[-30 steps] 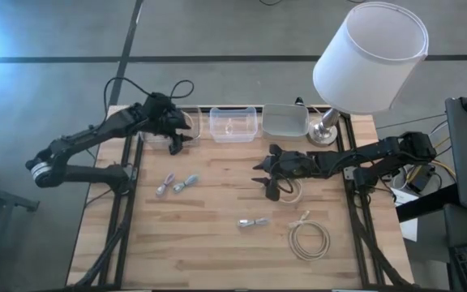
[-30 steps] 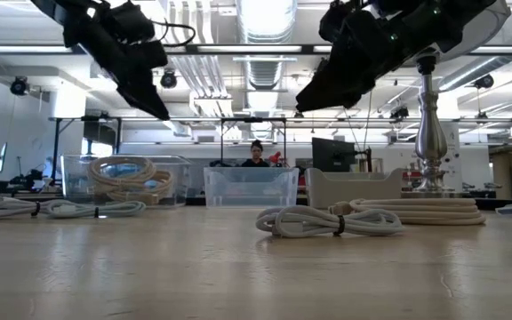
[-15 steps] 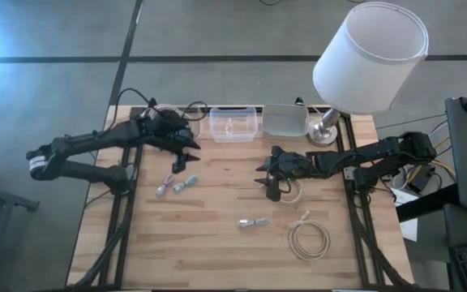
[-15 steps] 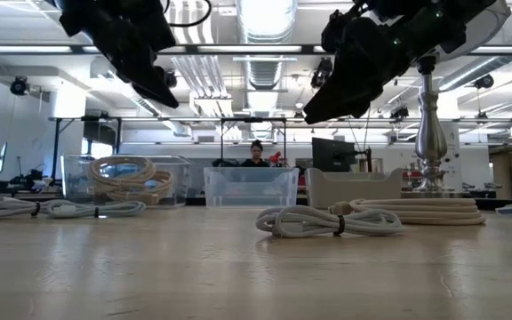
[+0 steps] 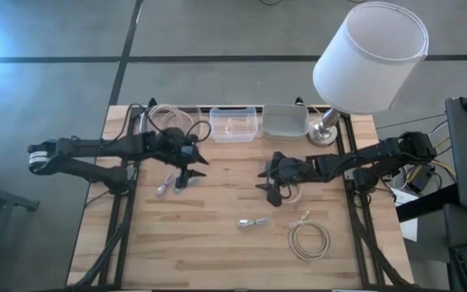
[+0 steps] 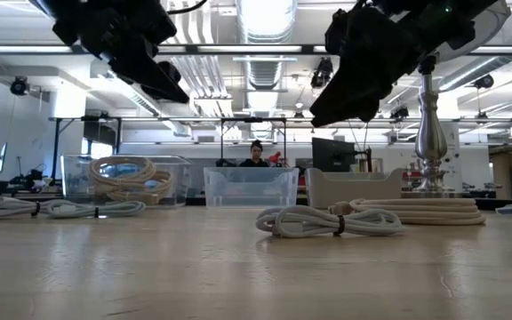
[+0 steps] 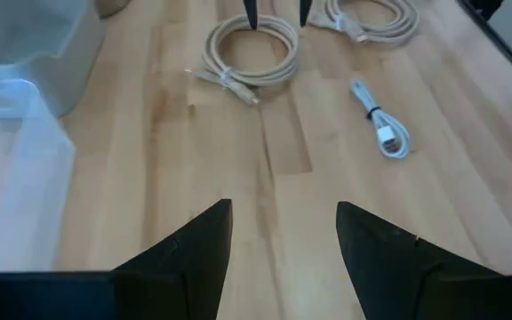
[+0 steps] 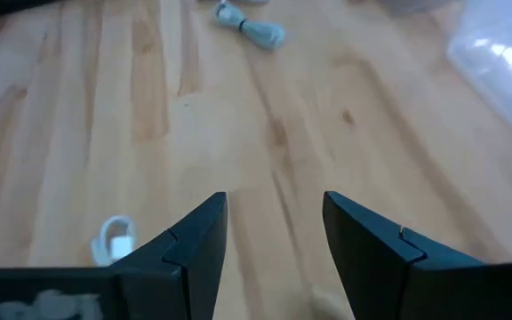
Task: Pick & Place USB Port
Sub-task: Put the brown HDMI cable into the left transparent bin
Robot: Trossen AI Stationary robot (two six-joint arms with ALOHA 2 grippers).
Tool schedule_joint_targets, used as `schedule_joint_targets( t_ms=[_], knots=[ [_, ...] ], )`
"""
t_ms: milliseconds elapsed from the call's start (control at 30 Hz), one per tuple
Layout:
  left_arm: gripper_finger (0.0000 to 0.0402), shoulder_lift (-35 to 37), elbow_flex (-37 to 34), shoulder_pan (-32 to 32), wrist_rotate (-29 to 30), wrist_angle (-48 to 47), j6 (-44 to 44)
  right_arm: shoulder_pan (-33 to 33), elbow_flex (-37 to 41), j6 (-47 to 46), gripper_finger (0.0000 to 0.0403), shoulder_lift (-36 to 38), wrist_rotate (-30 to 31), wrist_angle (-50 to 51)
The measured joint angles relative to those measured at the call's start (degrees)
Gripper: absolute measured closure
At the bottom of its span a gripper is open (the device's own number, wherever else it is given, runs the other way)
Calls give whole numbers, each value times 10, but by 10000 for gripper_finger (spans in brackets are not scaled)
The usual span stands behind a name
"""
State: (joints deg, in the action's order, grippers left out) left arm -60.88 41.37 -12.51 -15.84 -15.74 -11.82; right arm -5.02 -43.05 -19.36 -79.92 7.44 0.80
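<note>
Several bundled USB cables lie on the wooden table. Two small ones [image 5: 166, 186] [image 5: 184, 185] lie at the left, just below my left gripper [image 5: 194, 170], which hovers open above them. Another small bundle [image 5: 254, 221] lies in the middle, and a loose coil [image 5: 309, 240] lies near the front right. My right gripper [image 5: 263, 181] hovers open at the table's middle, beside a cream coil [image 5: 292, 192]. The left wrist view shows that coil [image 7: 252, 44] and the small white bundle [image 7: 383, 130] ahead of the open fingers.
Along the far edge stand a clear bin holding a coiled cable [image 5: 162, 119], an empty clear bin [image 5: 233, 124] and a grey bin [image 5: 285, 120]. A lamp [image 5: 369, 57] stands at the far right corner. People show in the room behind [image 6: 256, 153].
My left gripper has swung away from the far left bin toward the table's middle and near edge, sinking a little and turning. It stays open and now hangs over the two small bundles. The cables have not moved.
</note>
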Motion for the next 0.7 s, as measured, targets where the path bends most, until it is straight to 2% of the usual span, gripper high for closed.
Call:
schedule_joint_targets(
  t_ms=[333, 700],
  knots=[
    [196, 0, -80, 30, 1, 114, 41, -67, 0, -96, 218, 0, 8, 38],
    [195, 0, -99, 33, 1, 147, 59, -102, -7, -202, 218, 0, 16, 140]
  ],
)
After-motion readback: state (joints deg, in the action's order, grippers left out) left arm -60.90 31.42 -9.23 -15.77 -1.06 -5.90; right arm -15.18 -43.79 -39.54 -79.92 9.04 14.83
